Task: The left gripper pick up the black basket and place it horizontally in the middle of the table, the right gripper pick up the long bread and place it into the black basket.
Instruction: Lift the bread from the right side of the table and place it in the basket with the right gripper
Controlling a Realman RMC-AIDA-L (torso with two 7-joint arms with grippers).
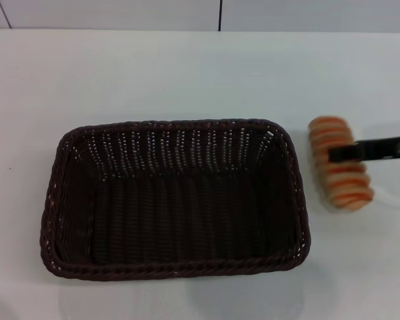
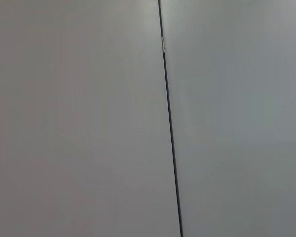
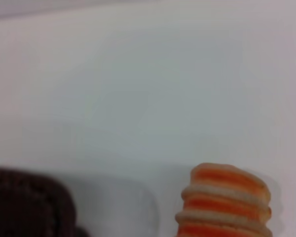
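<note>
Your black basket (image 1: 173,200) sits flat in the middle of the white desk (image 1: 187,73). The long bread (image 1: 339,162) lies on the desk just to the right of it. Your right claw (image 1: 340,153) reaches over the bread's middle, but you cannot tell if it is open or closed.

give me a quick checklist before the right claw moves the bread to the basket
1. Basket lying horizontally mid-table: ok.
2. Basket interior free for the bread: ok.
3. Bread on the table, right of the basket, apart from it: ok.
4. Right claw across the bread's middle: ok.
5. Grip closed on the bread: cannot tell.
6. Left claw out of the way: not in view, ok.
</note>
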